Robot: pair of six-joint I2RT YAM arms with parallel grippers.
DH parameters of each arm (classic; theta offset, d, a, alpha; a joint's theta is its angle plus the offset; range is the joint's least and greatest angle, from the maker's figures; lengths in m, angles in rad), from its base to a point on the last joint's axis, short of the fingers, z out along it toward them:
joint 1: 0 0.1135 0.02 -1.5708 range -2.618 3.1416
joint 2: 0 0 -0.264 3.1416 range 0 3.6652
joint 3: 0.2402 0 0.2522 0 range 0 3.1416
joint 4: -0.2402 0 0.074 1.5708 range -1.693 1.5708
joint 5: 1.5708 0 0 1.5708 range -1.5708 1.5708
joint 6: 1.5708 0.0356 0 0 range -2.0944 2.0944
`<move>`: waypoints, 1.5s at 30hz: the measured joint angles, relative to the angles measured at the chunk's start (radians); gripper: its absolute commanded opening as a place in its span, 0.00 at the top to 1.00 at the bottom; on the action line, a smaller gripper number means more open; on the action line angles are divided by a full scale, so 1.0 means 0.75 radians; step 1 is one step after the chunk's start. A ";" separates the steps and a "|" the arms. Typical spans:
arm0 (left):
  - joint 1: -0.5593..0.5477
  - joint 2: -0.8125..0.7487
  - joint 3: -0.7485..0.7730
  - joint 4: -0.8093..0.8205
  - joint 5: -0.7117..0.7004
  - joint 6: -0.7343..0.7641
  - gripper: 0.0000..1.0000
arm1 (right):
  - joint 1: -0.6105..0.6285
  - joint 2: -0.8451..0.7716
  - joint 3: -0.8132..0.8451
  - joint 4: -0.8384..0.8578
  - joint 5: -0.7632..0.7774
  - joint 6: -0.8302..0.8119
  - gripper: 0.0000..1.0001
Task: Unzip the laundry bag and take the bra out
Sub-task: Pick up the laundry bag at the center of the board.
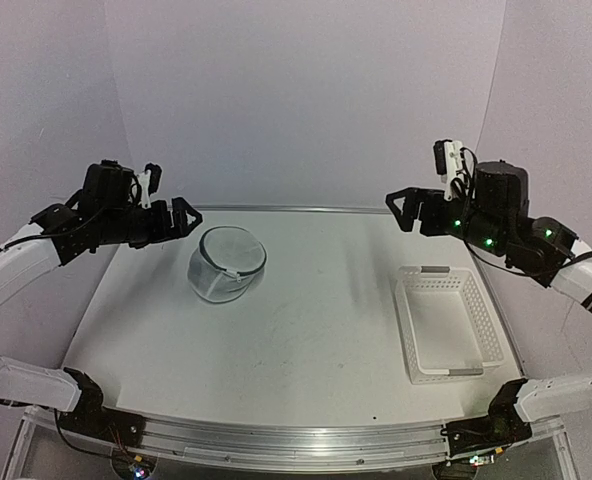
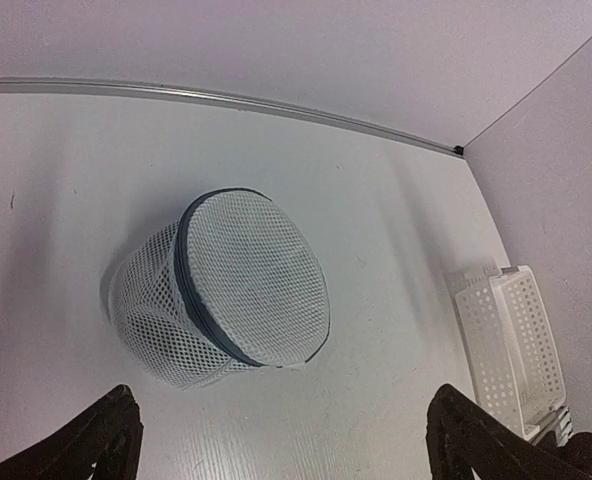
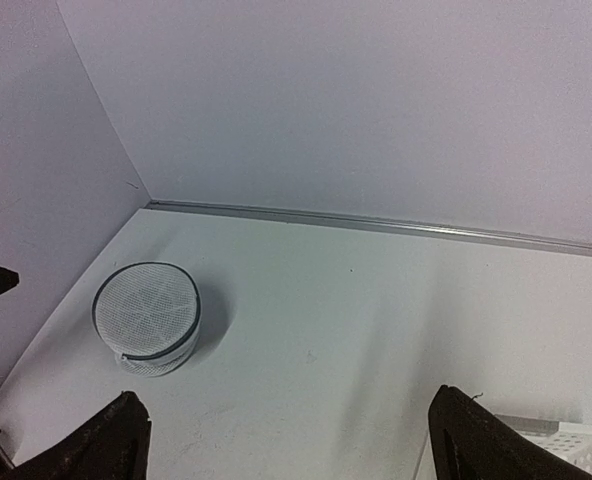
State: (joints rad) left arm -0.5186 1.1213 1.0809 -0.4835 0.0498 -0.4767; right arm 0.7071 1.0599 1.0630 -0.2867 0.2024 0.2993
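The laundry bag [image 1: 227, 264] is a small white mesh cylinder standing on the table left of centre, its round lid panel tilted up. A dark zipper [image 2: 189, 298] runs around the lid rim and looks closed. The bag also shows in the left wrist view [image 2: 226, 295] and the right wrist view [image 3: 146, 318]. No bra shows in any view. My left gripper [image 1: 185, 218] hovers open just left of the bag and above it, nothing between its fingers [image 2: 116, 430]. My right gripper [image 1: 397, 208] hangs open in the air far to the right, also holding nothing [image 3: 288, 425].
A white perforated plastic basket [image 1: 446, 322] stands at the table's right side, below the right arm; it also shows at the edge of the left wrist view [image 2: 506, 340]. A metal rail [image 1: 296, 209] borders the table's far edge, with white walls behind and on both sides.
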 measured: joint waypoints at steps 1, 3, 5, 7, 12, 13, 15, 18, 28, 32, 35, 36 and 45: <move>0.000 0.003 0.000 0.000 -0.002 -0.004 0.01 | 0.001 0.001 0.000 -0.001 0.004 0.000 0.02; 0.000 0.017 0.000 0.000 -0.004 -0.010 0.01 | 0.001 0.002 0.000 -0.002 0.009 -0.001 0.02; -0.001 0.037 0.000 0.001 -0.008 -0.019 0.01 | 0.001 0.002 0.000 -0.001 0.010 -0.005 0.02; -0.001 0.064 0.000 0.001 -0.014 -0.026 0.01 | 0.001 0.002 -0.001 -0.001 0.006 -0.014 0.02; -0.001 0.131 0.000 0.000 -0.048 -0.026 0.01 | 0.001 0.002 -0.017 0.013 -0.027 -0.047 0.02; -0.001 0.142 0.001 -0.001 -0.058 -0.024 0.01 | 0.001 0.002 -0.025 0.016 -0.040 -0.053 0.02; -0.001 0.166 0.015 -0.012 -0.075 -0.016 0.01 | 0.001 0.003 -0.043 0.023 -0.070 -0.063 0.02; -0.001 0.207 0.050 -0.020 -0.112 0.012 0.01 | 0.001 0.018 -0.071 0.035 -0.133 -0.070 0.02; 0.068 0.473 0.238 -0.032 -0.103 0.125 0.06 | 0.001 0.082 -0.130 0.049 -0.327 -0.054 0.04; 0.110 0.604 0.309 -0.038 -0.046 0.152 0.09 | 0.002 0.106 -0.139 0.070 -0.376 -0.039 0.04; 0.126 0.694 0.365 -0.051 0.006 0.162 0.12 | 0.002 0.115 -0.157 0.080 -0.400 -0.027 0.04; 0.131 0.719 0.380 -0.054 0.018 0.164 0.13 | 0.002 0.115 -0.162 0.081 -0.404 -0.023 0.04; 0.144 0.847 0.434 -0.078 0.086 0.181 0.28 | 0.002 0.116 -0.197 0.096 -0.434 -0.009 0.05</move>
State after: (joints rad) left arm -0.4103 1.7569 1.4067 -0.5419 0.1143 -0.3408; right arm 0.7086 1.1469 0.9150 -0.2146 -0.1230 0.2924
